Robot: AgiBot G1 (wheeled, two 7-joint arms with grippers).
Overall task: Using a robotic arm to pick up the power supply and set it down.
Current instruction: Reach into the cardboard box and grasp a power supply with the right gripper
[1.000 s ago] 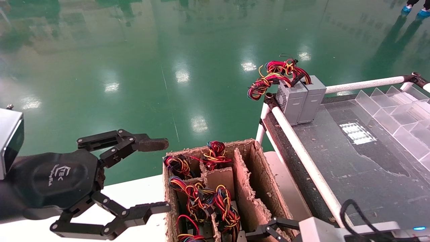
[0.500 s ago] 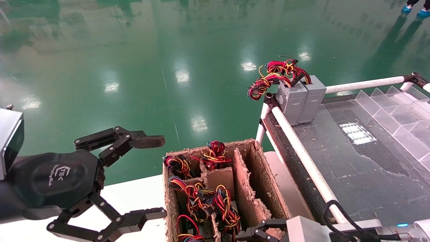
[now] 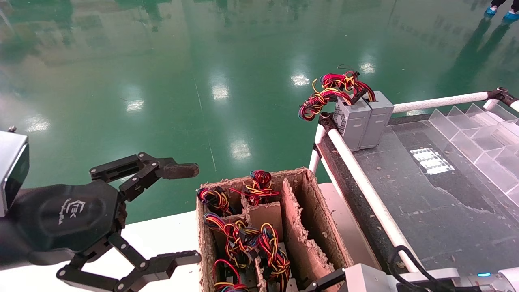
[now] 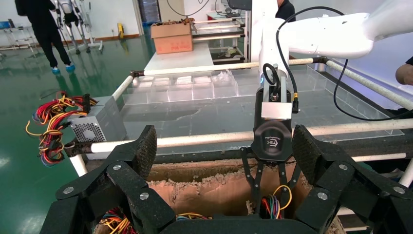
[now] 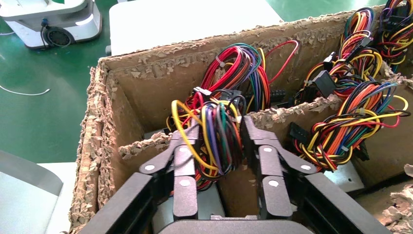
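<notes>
While the green floor (image 3: 162, 81) fills most of the head view, a dark table (image 3: 438, 194) with white pipe rails (image 3: 365, 182) takes up the right side. Clear plastic bins (image 3: 482, 142) sit along its far right edge. Two grey supplies (image 3: 363, 121) stand upright and touching at the table's far left corner, just inside the rail, their red and yellow wires (image 3: 328, 93) spilling over the corner.

Beside the table's left rail, on a white surface (image 3: 162, 235), stands a torn cardboard box (image 3: 308, 215) split by dividers. Its left compartments hold bundles of coloured wires (image 3: 243, 239); the long right compartment shows only bare cardboard.

At the left edge of the head view hangs the left gripper (image 3: 178, 215), just off the box's left wall, its fingers spread wide and holding nothing; the left wrist view shows the same wide spread (image 4: 224, 156).

Low at the box's near edge the right gripper (image 5: 219, 146) reaches down into a near compartment. Its black fingers (image 5: 182, 161) sit either side of a bundle (image 5: 219, 131) of purple, yellow, red and orange wires, closing around it. Grey metal of a power supply (image 5: 348, 178) shows at the bottom of the neighbouring compartment; the body under that bundle is mostly hidden. From the left wrist view the right gripper (image 4: 267, 195) points at a slant down into the box, wires between its tips.
</notes>
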